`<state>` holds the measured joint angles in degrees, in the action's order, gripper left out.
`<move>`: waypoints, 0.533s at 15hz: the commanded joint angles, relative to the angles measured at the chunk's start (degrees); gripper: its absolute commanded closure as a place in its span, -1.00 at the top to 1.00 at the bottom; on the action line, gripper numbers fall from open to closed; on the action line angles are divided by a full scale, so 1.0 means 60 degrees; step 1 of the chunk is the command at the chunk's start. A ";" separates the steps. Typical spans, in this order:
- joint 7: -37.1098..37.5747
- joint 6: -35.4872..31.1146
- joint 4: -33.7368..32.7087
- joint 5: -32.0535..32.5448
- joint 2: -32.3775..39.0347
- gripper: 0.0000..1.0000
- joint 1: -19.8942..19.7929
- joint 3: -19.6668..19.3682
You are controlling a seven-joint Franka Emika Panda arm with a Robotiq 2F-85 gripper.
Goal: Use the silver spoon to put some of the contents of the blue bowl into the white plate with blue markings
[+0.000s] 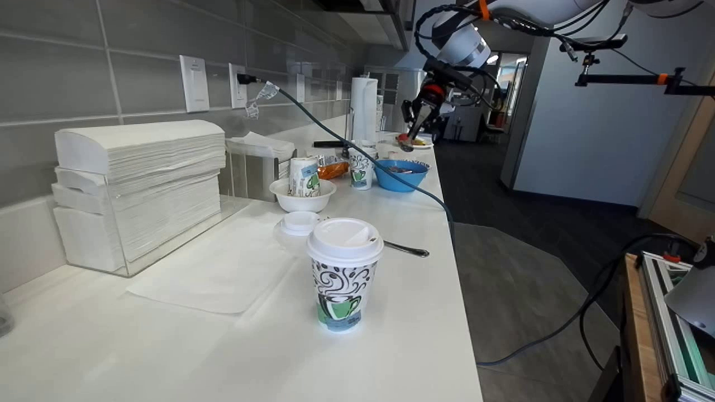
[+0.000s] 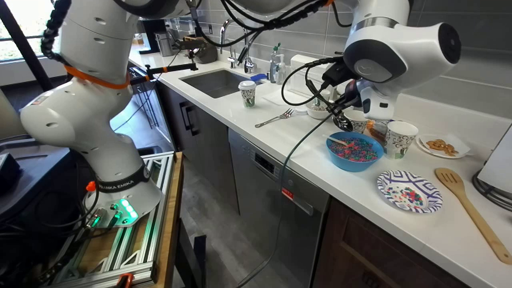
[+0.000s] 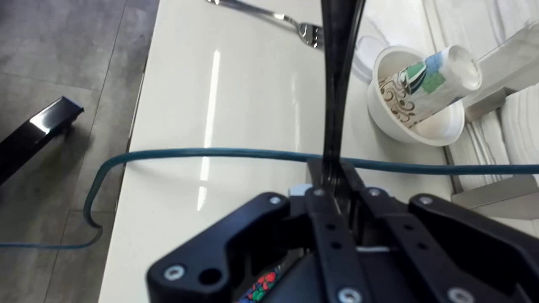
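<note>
The blue bowl (image 2: 352, 165) holds small pink, green and blue bits, with a white stick on its rim. It also shows in an exterior view (image 1: 397, 181). In the wrist view only some coloured bits (image 3: 266, 281) show past the gripper. The white plate with blue markings (image 2: 434, 196) lies beside the bowl, with some bits on it. My gripper (image 3: 330, 166) is shut on the spoon's handle (image 3: 337, 84), which looks dark there. The spoon's head (image 2: 343, 121) hangs above the bowl's far rim; it also shows in an exterior view (image 1: 406, 146). What the head carries cannot be told.
A blue cable (image 3: 236, 153) crosses over the counter near the gripper. A fork (image 2: 276, 118), a white bowl with a cup (image 1: 304, 198), a paper cup (image 2: 400, 140), a lidded cup (image 1: 342, 279), a wooden spatula (image 2: 474, 214) and a snack plate (image 2: 442, 147) stand around.
</note>
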<state>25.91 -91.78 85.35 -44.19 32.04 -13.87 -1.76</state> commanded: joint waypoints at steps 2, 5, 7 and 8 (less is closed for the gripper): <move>-0.0415 0.1724 -0.0685 -0.1409 0.0872 -0.95 -0.0558 -0.0182; -0.0355 0.2113 -0.0907 -0.1717 0.1349 -0.95 -0.0567 -0.0381; -0.0314 0.1901 -0.1050 -0.1766 0.1610 -0.95 -0.0451 -0.0486; -0.0353 0.1878 -0.1139 -0.1791 0.1740 -0.95 -0.0433 -0.0482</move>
<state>23.96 -81.57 81.99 -53.08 39.16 -17.36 -3.62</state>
